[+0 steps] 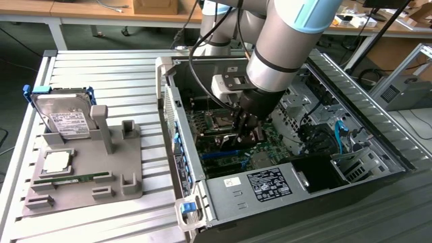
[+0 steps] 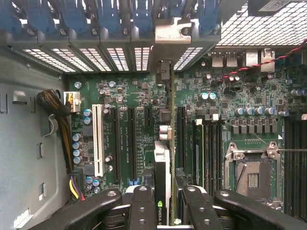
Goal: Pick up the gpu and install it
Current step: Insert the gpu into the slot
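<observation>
My black two-fingered gripper (image 2: 162, 203) hangs inside the open grey metal computer case (image 1: 297, 190). My jaws are clenched on the gpu (image 2: 162, 158), a flat green circuit card with a black cooler, seen edge-on. It stands upright over the green motherboard (image 2: 129, 96), between long black slots and apart from the white slot (image 2: 98, 139). I cannot tell whether its edge is seated. Outside the case, a silver hard drive (image 1: 64, 114) leans in the grey moulded holder (image 1: 118, 169).

Bright even light; case (image 1: 361, 96) interior shadowed; mild glare off table (image 1: 101, 71).
</observation>
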`<state>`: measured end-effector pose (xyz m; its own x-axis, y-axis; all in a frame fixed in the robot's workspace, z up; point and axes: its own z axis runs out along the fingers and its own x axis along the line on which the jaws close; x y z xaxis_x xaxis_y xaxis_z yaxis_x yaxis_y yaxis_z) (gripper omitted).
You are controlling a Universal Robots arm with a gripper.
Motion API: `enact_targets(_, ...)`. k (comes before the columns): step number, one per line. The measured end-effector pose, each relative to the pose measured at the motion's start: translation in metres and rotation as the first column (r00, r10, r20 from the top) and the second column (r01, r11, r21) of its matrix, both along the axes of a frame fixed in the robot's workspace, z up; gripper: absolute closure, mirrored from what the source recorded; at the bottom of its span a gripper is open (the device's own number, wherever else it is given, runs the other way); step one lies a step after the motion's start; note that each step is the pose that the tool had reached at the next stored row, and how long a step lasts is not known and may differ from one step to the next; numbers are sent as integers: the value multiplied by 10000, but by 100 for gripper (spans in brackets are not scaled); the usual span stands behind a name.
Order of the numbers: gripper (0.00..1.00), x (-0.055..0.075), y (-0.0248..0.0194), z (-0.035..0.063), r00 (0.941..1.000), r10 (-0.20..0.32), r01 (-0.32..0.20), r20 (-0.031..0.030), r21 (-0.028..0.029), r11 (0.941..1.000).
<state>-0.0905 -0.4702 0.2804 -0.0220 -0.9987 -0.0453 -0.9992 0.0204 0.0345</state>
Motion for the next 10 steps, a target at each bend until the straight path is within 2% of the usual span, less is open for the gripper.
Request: enact_targets(10, 73, -39, 1, -2, 10000, 0, 0, 0, 1, 10000)
